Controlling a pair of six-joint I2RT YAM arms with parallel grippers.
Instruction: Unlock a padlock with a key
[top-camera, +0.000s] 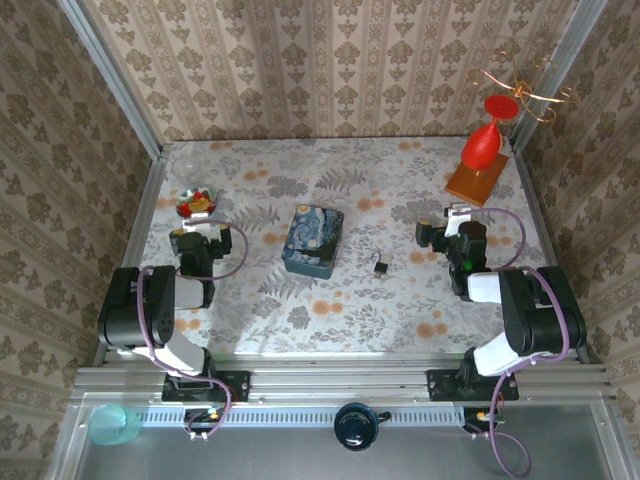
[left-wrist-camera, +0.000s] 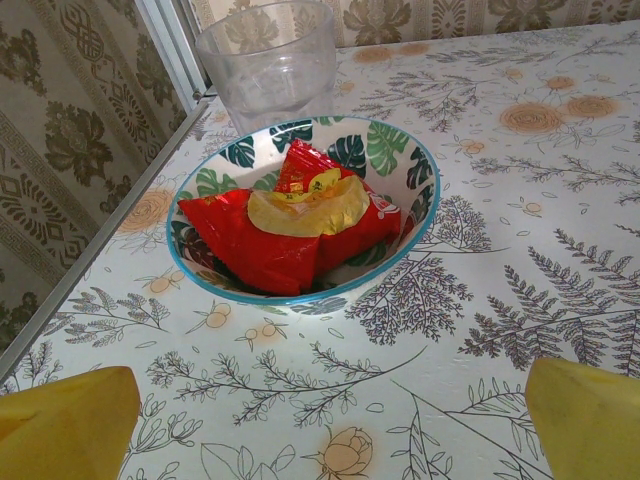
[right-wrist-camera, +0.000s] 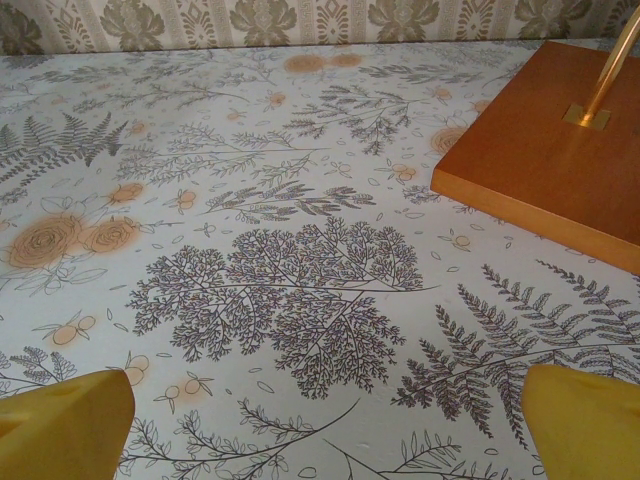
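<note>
Centrally in the top view, the padlock (top-camera: 382, 267) lies right of the blue tin (top-camera: 312, 241). The left gripper (top-camera: 197, 228) and right gripper (top-camera: 455, 218) gape empty; the nearer right one should approach low, squarely.

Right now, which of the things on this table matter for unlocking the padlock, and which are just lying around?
For the job:
- padlock, lying free
- left gripper, open and empty
- right gripper, open and empty

Just lying about:
- blue painted tin
- bowl of red packets
- clear cup
- wooden stand with a red ornament
</note>
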